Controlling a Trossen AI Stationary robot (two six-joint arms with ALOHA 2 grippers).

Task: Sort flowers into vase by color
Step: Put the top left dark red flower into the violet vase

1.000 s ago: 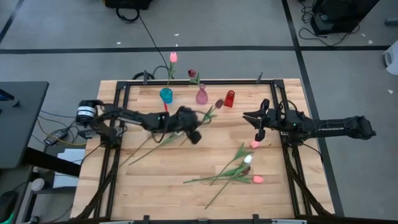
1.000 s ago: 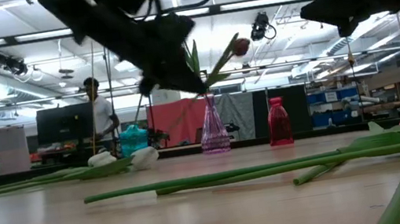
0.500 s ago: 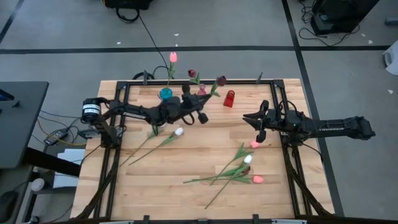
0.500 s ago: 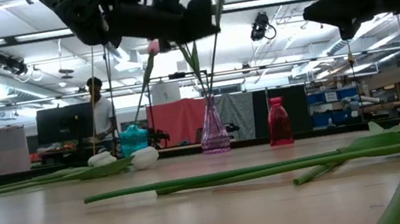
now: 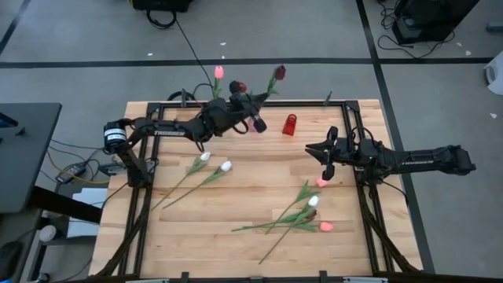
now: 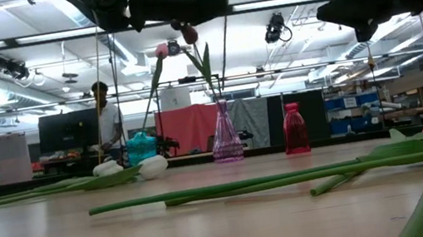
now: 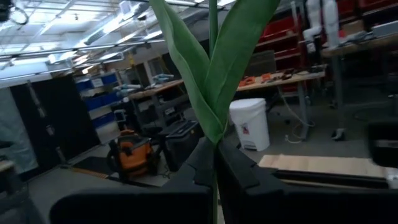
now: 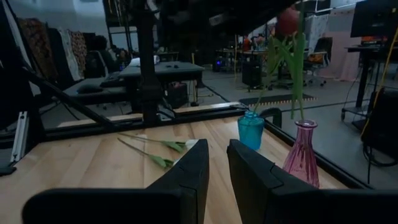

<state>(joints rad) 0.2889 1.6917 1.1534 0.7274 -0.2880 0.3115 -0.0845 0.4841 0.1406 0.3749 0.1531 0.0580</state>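
Wooden surface (image 5: 236, 196) is carrying loose flowers; left gripper (image 5: 250, 110) fingers are clenching a maroon tulip (image 5: 279, 72) upright, directly above the pink vase (image 6: 225, 137); right gripper (image 5: 324, 157) fingers are hanging apart, farther off

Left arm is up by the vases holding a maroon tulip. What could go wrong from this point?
1. The left claw grips the maroon tulip just under its leaves; the long stem may miss the narrow neck of the pink vase.
2. That vase already holds a maroon flower, which the claw could knock or pull out.
3. The teal vase and red vase stand close on either side; a swing might tip one.
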